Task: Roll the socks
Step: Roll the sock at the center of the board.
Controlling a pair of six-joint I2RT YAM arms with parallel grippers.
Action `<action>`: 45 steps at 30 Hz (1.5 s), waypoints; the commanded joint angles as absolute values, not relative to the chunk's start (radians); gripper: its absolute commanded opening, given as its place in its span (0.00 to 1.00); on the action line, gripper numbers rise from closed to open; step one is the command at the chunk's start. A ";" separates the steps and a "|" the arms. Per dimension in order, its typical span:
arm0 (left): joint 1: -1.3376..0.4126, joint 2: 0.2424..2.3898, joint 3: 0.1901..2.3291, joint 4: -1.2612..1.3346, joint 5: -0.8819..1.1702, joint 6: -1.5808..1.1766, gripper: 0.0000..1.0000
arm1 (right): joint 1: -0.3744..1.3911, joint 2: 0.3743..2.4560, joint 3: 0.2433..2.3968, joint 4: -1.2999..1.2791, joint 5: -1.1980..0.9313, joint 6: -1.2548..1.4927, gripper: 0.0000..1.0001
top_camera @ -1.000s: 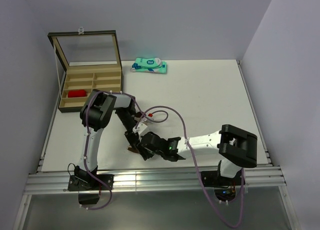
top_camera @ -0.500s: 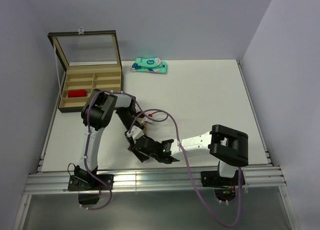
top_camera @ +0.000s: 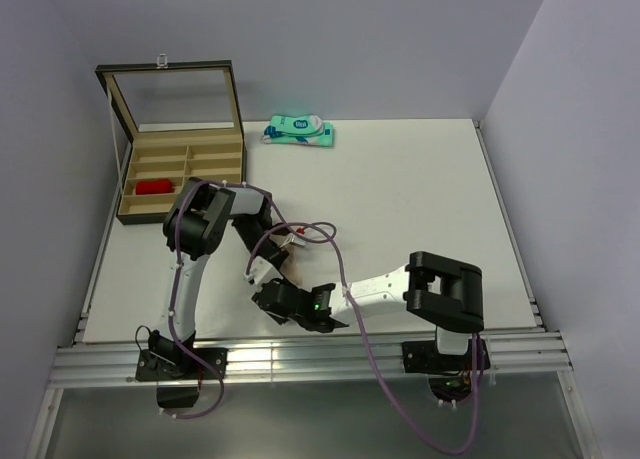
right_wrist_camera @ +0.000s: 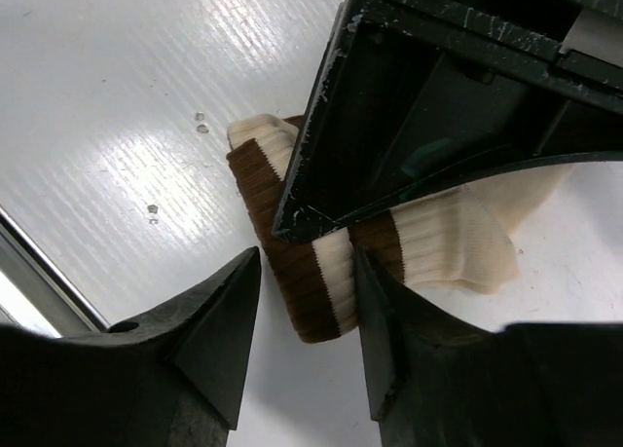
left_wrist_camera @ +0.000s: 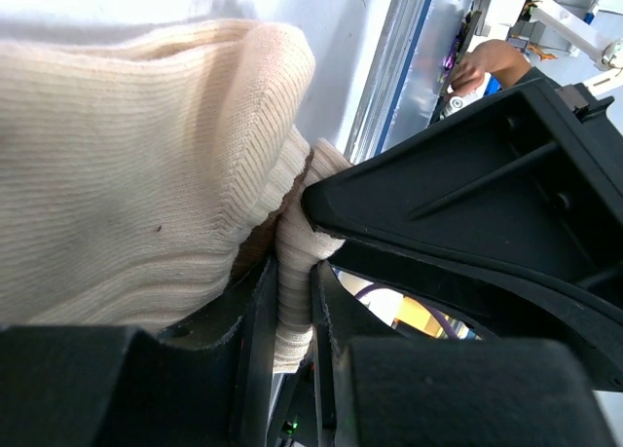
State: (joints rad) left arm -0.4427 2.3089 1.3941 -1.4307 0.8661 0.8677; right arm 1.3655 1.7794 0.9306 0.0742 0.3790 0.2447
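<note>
Cream sock (right_wrist_camera: 428, 247), ribbed knit (brown bands), bunched

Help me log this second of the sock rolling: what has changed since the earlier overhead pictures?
The right arm swung left, carrying the right gripper left and toward the near edge; the left gripper, pinching the beige sock, held still. The box, red sock and teal packet stayed put.

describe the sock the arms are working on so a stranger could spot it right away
Go to the white table's near edge, left of centre. The cream sock lies there, pinched by the left gripper with the right gripper astride it: ribbed, brown-banded, unlike the red sock in the wooden box.
</note>
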 commanded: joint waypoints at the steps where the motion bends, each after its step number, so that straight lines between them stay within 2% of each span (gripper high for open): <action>1: -0.443 2.353 1.405 -1.244 0.730 0.907 0.00 | 1.376 1.798 0.939 0.084 0.414 0.256 0.48; 2: -0.445 2.353 1.407 -1.246 0.733 0.907 0.01 | 1.374 1.802 0.939 0.083 0.417 0.261 0.44; 3: -0.445 2.353 1.407 -1.247 0.735 0.908 0.01 | 1.374 1.805 0.937 0.083 0.413 0.265 0.28; 5: -0.445 2.347 1.399 -1.240 0.739 0.911 0.04 | 1.373 1.813 0.930 0.083 0.396 0.290 0.13; 7: -0.445 2.326 1.390 -1.223 0.750 0.899 0.06 | 1.365 1.810 0.914 0.093 0.382 0.326 0.05; 8: -0.443 2.315 1.381 -1.189 0.755 0.887 0.12 | 1.358 1.798 0.888 0.104 0.368 0.340 0.02; 13: -0.423 2.249 1.376 -1.134 0.817 0.832 0.27 | 1.269 1.727 0.778 0.192 0.201 0.428 0.01; 18: -0.388 2.159 1.356 -1.028 0.850 0.753 0.33 | 1.164 1.709 0.736 0.210 0.005 0.462 0.00; 28: -0.287 1.935 1.270 -0.803 0.884 0.626 0.34 | 0.970 1.811 0.800 0.146 -0.418 0.483 0.00; 34: -0.265 1.698 1.113 -0.628 0.749 0.655 0.34 | 0.861 1.942 0.963 -0.047 -0.659 0.486 0.01; 45: -0.330 1.331 0.755 -0.310 0.585 0.796 0.41 | 0.726 2.100 1.202 -0.365 -0.841 0.469 0.01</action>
